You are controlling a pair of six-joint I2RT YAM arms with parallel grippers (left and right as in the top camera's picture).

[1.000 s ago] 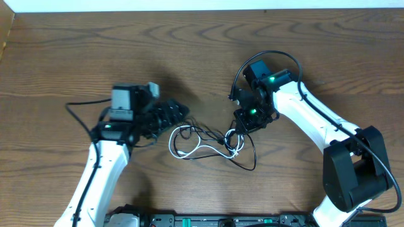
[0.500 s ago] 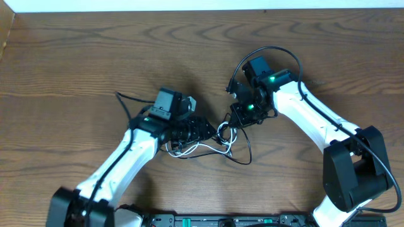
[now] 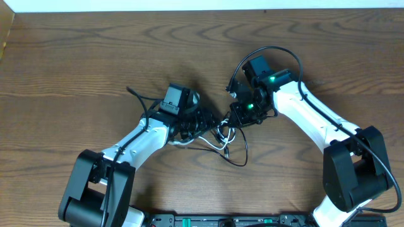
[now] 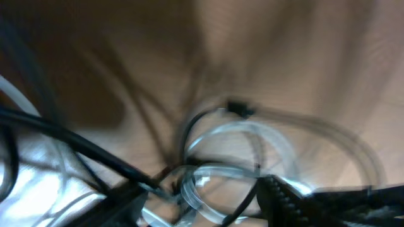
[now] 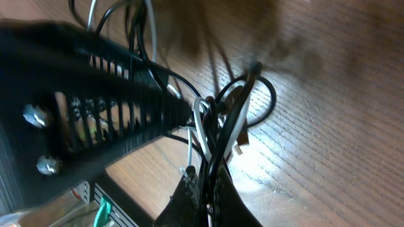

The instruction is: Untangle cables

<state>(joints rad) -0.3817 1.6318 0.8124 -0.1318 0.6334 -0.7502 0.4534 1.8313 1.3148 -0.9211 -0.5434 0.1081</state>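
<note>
Where right claw pinches, cables bunched, black-white loops

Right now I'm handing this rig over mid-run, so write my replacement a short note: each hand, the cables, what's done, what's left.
Left hand: looks open, fingers apart around the loops; view blurred.
Right hand: shut on the cables, black and white cords pinched together.
Cables: one tangled clump on the table between both hands, a black loop trailing toward the robot bases.
Done: nothing separated.
Left: pull black and white cords apart, lay each out.
</note>
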